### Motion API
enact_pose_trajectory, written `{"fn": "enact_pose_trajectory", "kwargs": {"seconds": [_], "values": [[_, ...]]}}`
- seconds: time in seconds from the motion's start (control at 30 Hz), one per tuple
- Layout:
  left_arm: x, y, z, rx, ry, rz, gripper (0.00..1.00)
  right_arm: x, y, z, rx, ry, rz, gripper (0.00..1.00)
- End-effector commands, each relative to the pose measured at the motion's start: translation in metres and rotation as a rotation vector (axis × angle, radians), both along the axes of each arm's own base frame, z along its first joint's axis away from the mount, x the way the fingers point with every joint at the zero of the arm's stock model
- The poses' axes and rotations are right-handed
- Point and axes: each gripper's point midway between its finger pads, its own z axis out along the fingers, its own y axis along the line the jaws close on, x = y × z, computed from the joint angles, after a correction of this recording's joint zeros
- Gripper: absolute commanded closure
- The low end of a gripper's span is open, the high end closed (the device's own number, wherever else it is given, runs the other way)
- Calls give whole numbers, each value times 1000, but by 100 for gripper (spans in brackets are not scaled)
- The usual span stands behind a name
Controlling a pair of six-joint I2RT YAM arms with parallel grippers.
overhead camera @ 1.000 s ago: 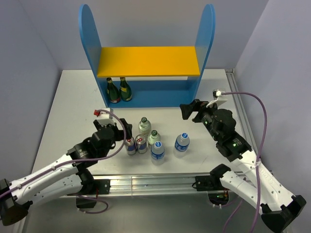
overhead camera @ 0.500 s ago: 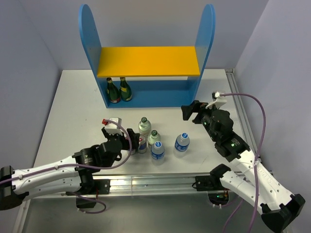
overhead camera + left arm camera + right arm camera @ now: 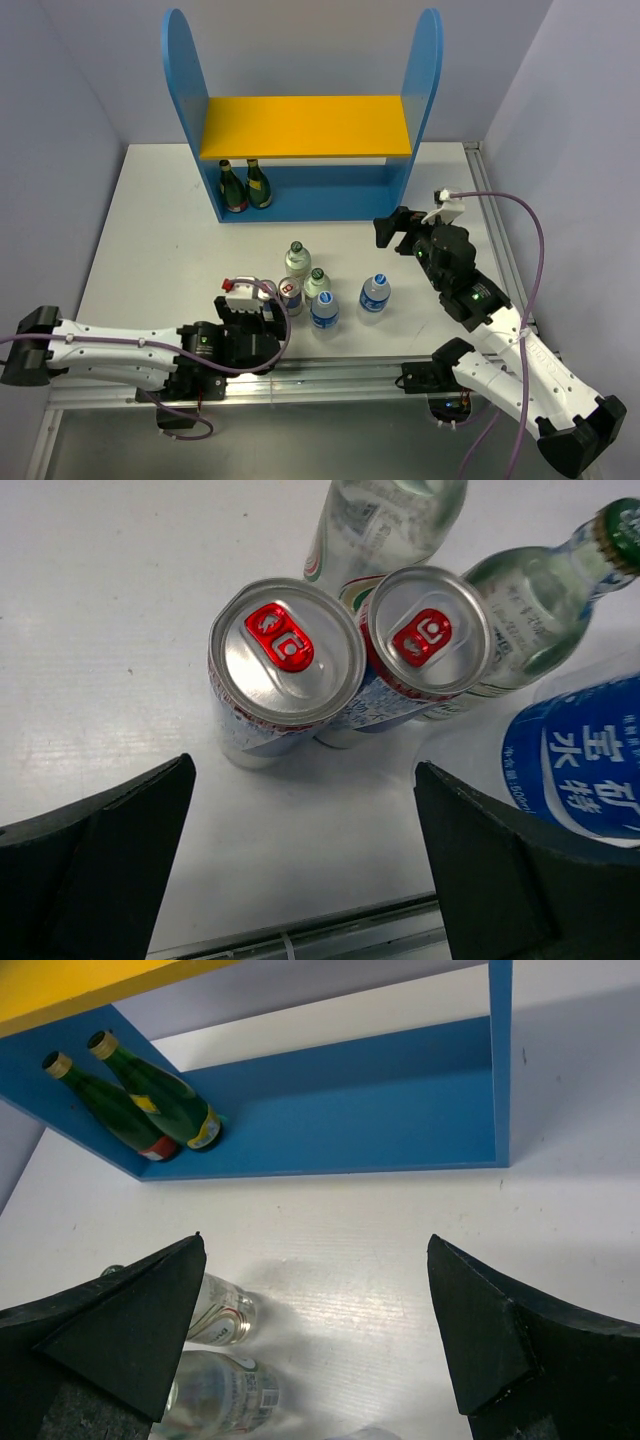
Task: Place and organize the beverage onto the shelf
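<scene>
1. A two-level shelf, with tall blue round-topped side panels, a yellow upper board and a blue bottom board, is seen at the back of the white bench.
2. Two dark green gold-necked glass bottles are stood side by side at the left end of the shelf's bottom board.
3. All six drinks are grouped on the bench in front of the shelf; none is set on either board.
4. Nearest the shelf are found two clear pale-green dark-capped bottles.
5. Two silver-blue-red metal cans, upright and touching each other, are placed farther from the shelf, toward its left side.
6. Two clear blue-labelled blue-capped water bottles are placed farther from the shelf, toward its right side.
7. The left pincer is spread wide and nothing is gripped; the cans are seen just beyond its fingertips, untouched.
8. The right pincer is likewise spread wide and empty, held above the bench in front of the shelf's right end and pointed toward the bottom board.
</scene>
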Motion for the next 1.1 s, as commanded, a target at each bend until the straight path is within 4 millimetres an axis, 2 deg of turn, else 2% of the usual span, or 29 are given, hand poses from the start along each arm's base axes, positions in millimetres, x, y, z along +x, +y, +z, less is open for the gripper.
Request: {"fn": "enact_pose_trajectory", "kwargs": {"seconds": [0.0, 0.1, 0.2, 0.33, 0.37, 0.4, 0.43, 0.57, 0.97, 1.07], "values": [[3, 6, 0, -42, -34, 102, 1, 1, -1, 0, -2, -11, -12, 2], [6, 6, -7, -31, -52, 116, 1, 1, -1, 1, -2, -11, -10, 2], [11, 3, -2, -34, -93, 132, 1, 0, -1, 1, 0, -17, -8, 2], [26, 2, -7, -33, -98, 167, 1, 1, -1, 0, -1, -13, -10, 2], [29, 3, -11, 13, -104, 145, 1, 0, -1, 1, 0, -14, -10, 2], [32, -6, -9, -43, -100, 140, 1, 0, -1, 1, 0, -17, -11, 2], [38, 0, -17, -27, -97, 152, 1, 0, -2, 2, -1, -20, -14, 2], [55, 7, -22, -4, -102, 166, 1, 0, -1, 1, 1, -21, -10, 2], [89, 7, -30, 48, -131, 211, 1, 2, 0, -3, -2, -12, -5, 2], [96, 9, -29, 43, -135, 220, 14, 1, 0, -3, -3, -16, -3, 2]]}}
